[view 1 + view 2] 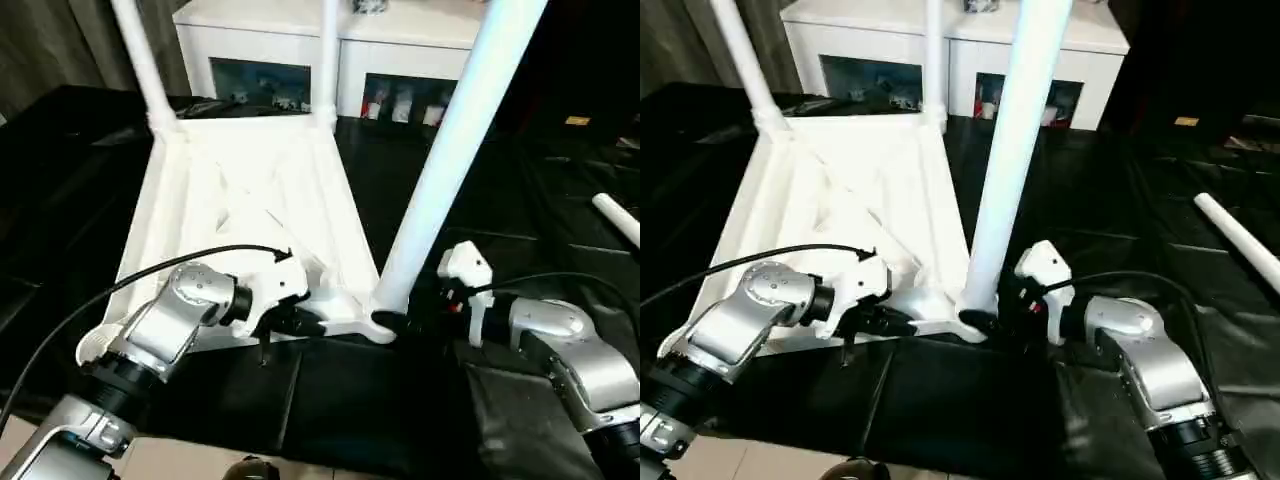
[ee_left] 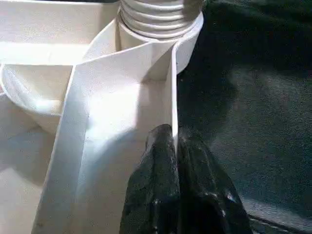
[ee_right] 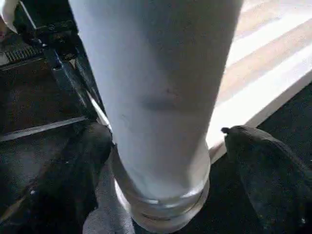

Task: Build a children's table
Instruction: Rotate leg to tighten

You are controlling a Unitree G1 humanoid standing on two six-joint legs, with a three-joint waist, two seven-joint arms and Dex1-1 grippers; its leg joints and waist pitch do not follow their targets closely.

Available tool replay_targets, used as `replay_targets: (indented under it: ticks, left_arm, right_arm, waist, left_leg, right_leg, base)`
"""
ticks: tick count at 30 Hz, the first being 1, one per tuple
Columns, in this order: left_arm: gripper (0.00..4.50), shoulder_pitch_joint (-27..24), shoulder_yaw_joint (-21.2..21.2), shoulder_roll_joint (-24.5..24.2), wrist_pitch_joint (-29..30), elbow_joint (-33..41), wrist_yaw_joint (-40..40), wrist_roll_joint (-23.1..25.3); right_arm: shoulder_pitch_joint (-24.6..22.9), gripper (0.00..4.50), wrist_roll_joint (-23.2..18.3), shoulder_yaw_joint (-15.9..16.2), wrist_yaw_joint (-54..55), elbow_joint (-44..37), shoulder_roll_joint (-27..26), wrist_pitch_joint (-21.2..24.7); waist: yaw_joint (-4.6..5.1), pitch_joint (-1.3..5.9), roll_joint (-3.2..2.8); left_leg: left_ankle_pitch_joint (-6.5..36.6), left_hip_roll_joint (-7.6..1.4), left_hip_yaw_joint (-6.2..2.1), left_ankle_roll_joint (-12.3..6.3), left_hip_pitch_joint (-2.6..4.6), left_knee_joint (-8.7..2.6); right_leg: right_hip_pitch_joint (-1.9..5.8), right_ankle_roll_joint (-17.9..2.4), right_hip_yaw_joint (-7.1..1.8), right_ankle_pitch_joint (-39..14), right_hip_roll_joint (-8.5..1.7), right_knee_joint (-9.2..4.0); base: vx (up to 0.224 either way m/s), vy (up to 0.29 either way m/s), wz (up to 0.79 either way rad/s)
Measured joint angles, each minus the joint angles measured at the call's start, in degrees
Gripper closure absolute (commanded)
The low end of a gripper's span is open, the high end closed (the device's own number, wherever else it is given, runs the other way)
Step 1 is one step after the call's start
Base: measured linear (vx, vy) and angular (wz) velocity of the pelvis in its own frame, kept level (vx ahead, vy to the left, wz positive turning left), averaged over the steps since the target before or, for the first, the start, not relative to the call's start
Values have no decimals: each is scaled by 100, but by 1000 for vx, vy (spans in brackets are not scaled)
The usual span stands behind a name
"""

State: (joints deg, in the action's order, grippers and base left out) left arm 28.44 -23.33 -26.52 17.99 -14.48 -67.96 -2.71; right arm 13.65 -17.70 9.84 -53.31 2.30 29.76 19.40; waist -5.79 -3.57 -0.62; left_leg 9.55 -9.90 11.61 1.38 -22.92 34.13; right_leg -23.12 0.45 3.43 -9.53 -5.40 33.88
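The white tabletop (image 1: 250, 190) lies upside down on black cloth, ribbed underside up. Two legs stand in its far corners (image 1: 140, 60) (image 1: 328, 60). A third leg (image 1: 450, 150) stands tilted in the near right socket (image 2: 156, 19). My left gripper (image 1: 300, 322) is shut on the tabletop's thin near rim (image 2: 173, 87), just left of that socket. My right gripper (image 1: 995, 318) is open around the third leg's base (image 3: 156, 97); one finger (image 3: 73, 165) touches it, the other finger (image 3: 273, 175) stands a little apart. A fourth leg (image 1: 1240, 240) lies loose at the far right.
A white cabinet (image 1: 400, 40) with glass-fronted compartments stands behind the work surface. Black cloth (image 1: 350, 400) covers the surface up to its near edge, where light floor shows. A cable (image 1: 120, 280) loops over my left forearm.
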Motion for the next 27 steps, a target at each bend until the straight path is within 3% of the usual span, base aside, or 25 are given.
replay_targets:
  ticks: [12,23,27]
  left_arm:
    - [450,-17,0,12,0,8,-23,0]
    - [450,-18,0,6,21,7,-34,2]
    - [450,-23,72,88,152,-47,161,10]
  right_arm:
    - [-35,160,115,84,-105,1,44,-1]
    - [-34,181,230,132,-100,44,33,-129]
    - [62,183,273,99,220,347,-273,-143]
  waist:
    - [10,1,2]
    - [15,2,3]
    - [77,19,29]
  left_leg:
    - [0,-1,-1,0,1,18]
    - [-1,-1,-2,0,1,21]
    - [-1,-3,-2,0,16,24]
  right_leg:
    - [1,-1,-5,1,0,26]
    - [2,-2,-5,1,0,27]
    - [9,-3,-5,2,1,34]
  base:
    - [0,0,0]
    - [0,0,0]
    - [0,0,0]
